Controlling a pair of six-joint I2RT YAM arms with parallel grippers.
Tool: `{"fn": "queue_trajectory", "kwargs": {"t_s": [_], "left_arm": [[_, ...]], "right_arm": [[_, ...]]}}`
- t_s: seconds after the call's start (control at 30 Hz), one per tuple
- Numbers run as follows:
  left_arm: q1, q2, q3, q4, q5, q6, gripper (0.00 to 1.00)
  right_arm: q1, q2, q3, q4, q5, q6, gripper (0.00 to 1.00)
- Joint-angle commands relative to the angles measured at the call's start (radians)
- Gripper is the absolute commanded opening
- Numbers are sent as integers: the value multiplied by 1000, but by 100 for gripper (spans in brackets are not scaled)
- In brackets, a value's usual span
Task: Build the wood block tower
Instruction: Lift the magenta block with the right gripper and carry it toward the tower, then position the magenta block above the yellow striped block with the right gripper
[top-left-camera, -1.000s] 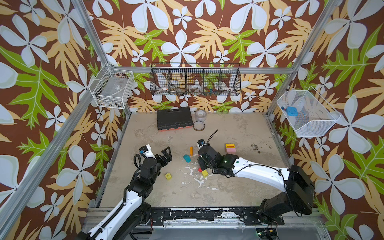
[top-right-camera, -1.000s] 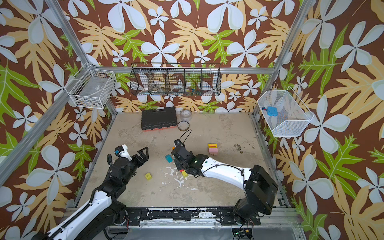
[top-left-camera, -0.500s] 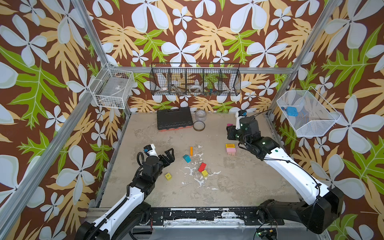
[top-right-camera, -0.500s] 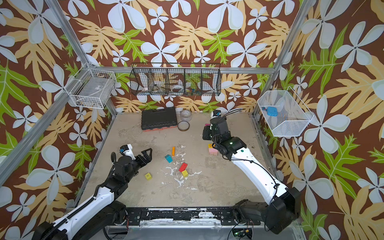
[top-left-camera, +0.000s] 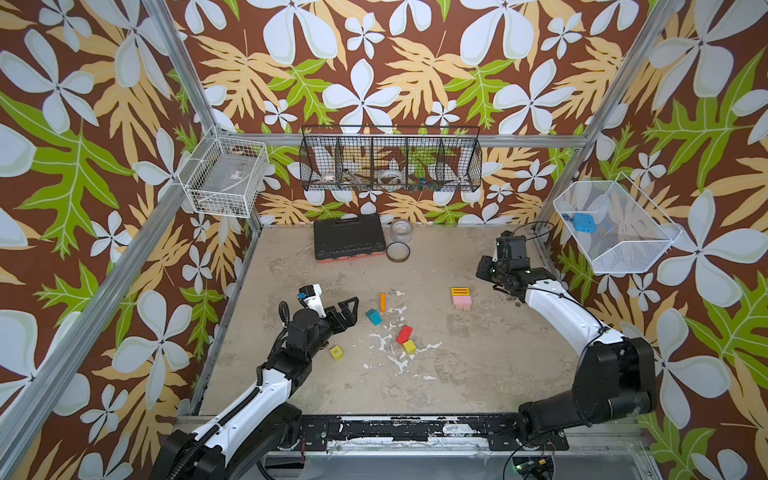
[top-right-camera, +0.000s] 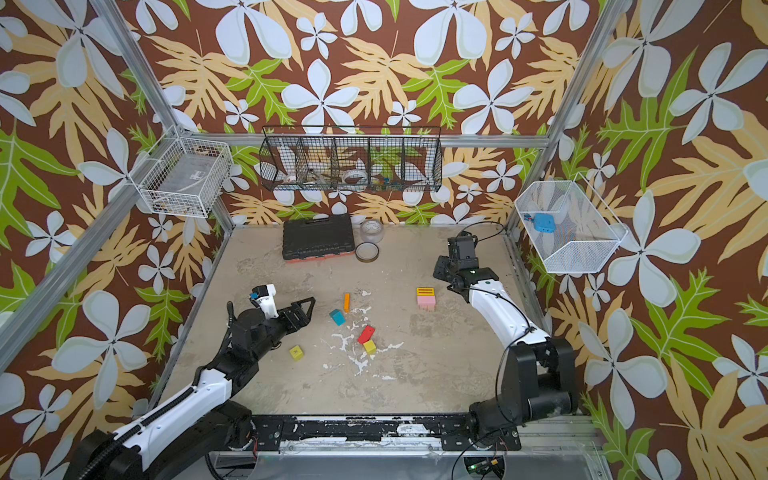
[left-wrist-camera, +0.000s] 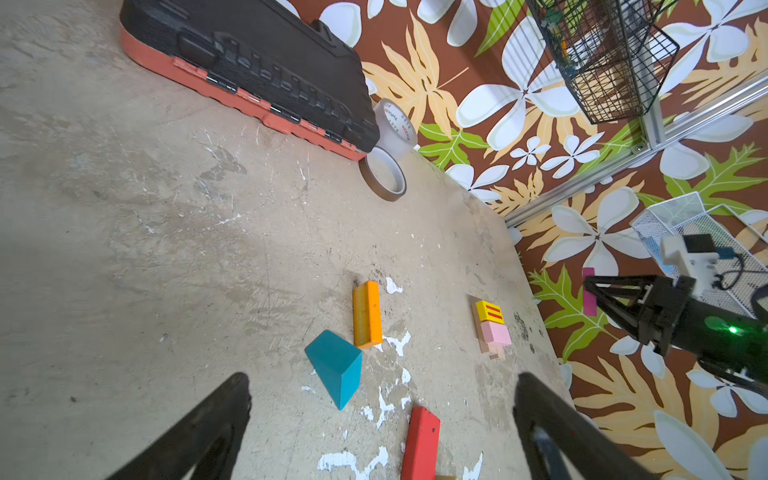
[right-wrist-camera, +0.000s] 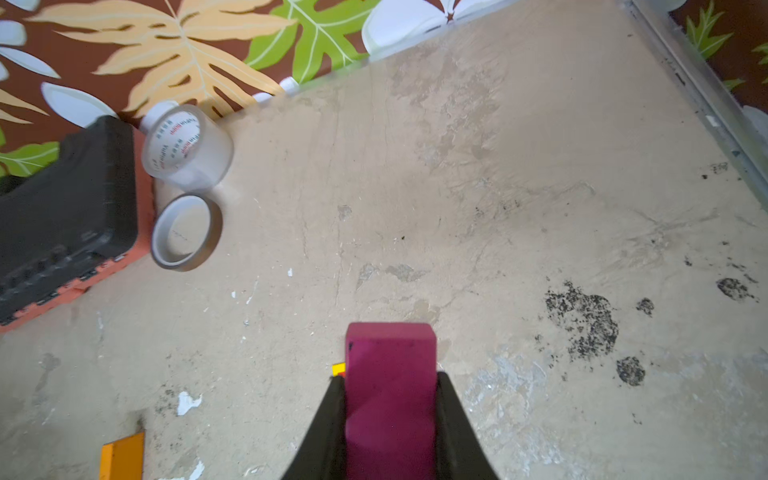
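The sandy table (top-left-camera: 478, 365) is the biggest thing here. At the back of it lies a black tool case (top-left-camera: 348, 239) with an orange-red edge.

The left gripper (top-left-camera: 352, 311) is near the left side of the table. Its two fingers are wide apart and hold nothing. The right gripper (right-wrist-camera: 390, 376) is up above the back right part of the table. Its fingers are pressed on both sides of a magenta block (right-wrist-camera: 390, 357), a long block with flat ends that sticks out past the fingertips.

The wood block tower (top-left-camera: 461, 297) stands on the right half of the table, just in front of the right gripper. It is only two blocks so far: a pink block (top-left-camera: 462, 302) at the bottom and a yellow block (top-left-camera: 460, 291) with red stripes on top.

The other wood blocks lie loose in the middle. A red block (top-left-camera: 404, 333) touches a small yellow cube (top-left-camera: 409, 346). An orange stick (top-left-camera: 382, 302) lies just beside a teal wedge (top-left-camera: 373, 316). One more yellow cube (top-left-camera: 336, 353) sits near the left arm.
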Motion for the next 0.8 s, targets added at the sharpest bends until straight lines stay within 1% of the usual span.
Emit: {"fn": "queue_trajectory", "kwargs": {"t_s": [0.0, 0.13, 0.23, 0.57, 0.67, 0.77], "left_arm": [[0, 8, 13, 36, 22, -4, 100], [0, 12, 18, 31, 24, 0, 100], [0, 14, 22, 32, 26, 2, 100], [0, 61, 29, 45, 50, -5, 100], [0, 69, 31, 47, 47, 3, 100], [0, 69, 35, 27, 13, 25, 100]], "right_arm": [[-2, 48, 28, -42, -13, -34, 0], [-2, 91, 44, -61, 7, -51, 0], [-1, 116, 56, -70, -4, -61, 0], [2, 136, 52, -61, -19, -64, 0], [4, 136, 36, -45, 0, -68, 0], [8, 149, 13, -33, 59, -73, 0]]}}
